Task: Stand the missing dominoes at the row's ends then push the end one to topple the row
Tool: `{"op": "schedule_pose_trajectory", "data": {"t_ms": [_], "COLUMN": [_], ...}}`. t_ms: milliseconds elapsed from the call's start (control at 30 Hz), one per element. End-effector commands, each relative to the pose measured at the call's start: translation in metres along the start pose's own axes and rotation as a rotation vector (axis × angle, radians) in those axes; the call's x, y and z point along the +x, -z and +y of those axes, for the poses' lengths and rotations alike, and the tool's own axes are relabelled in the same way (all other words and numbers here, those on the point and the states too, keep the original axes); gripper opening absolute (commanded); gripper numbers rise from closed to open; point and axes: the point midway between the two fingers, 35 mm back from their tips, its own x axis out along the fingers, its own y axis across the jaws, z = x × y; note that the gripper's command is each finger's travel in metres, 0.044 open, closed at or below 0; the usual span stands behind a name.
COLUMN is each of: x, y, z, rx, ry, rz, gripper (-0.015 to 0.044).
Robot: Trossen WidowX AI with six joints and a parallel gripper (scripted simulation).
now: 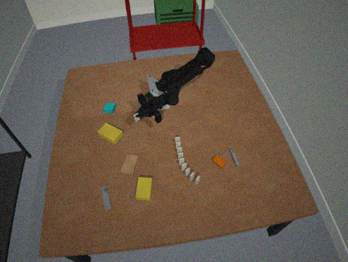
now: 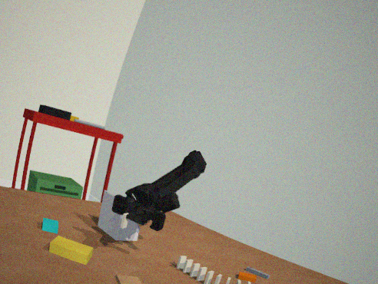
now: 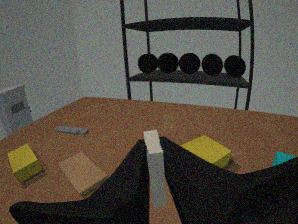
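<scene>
My gripper (image 1: pixel 138 115) (image 2: pixel 126 219) (image 3: pixel 152 144) is shut on a white domino (image 1: pixel 136 117) (image 2: pixel 124 221) (image 3: pixel 156 175), which sticks out past the fingertips. It holds the domino above the table, up and to the left of the row in the top view. Several white dominoes stand in a curved row; one end domino (image 1: pixel 177 139) (image 2: pixel 181 262) is the closest to the gripper, and the other end domino (image 1: pixel 197 180) is towards the table's front. The row is outside the wrist view, and its near part is cut off in the exterior view.
Yellow blocks (image 1: pixel 110 133) (image 1: pixel 144 188) (image 2: pixel 71 250), a tan block (image 1: pixel 129 163) (image 3: pixel 82 172) and a cyan block (image 1: pixel 109 107) (image 2: pixel 50 226) lie left of the row. A grey bar (image 1: pixel 106 197) lies front left. An orange block (image 1: pixel 218 161) and another grey bar (image 1: pixel 234 157) lie right of the row.
</scene>
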Motion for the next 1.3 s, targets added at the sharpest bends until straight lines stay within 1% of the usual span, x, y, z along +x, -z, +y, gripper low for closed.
{"op": "schedule_pose_trajectory", "data": {"t_ms": [0,667,1267], "x": [-0.009,-0.009,-0.002], "y": [-0.004,-0.002,0.051], "z": [-0.001,0.0,0.009], "rx": [0.039,0.039,0.045], "ry": [-0.025,-0.024,-0.008], "rz": [-0.044,-0.042,-0.015], "gripper": [0.0023,0.0023,0.0023]}}
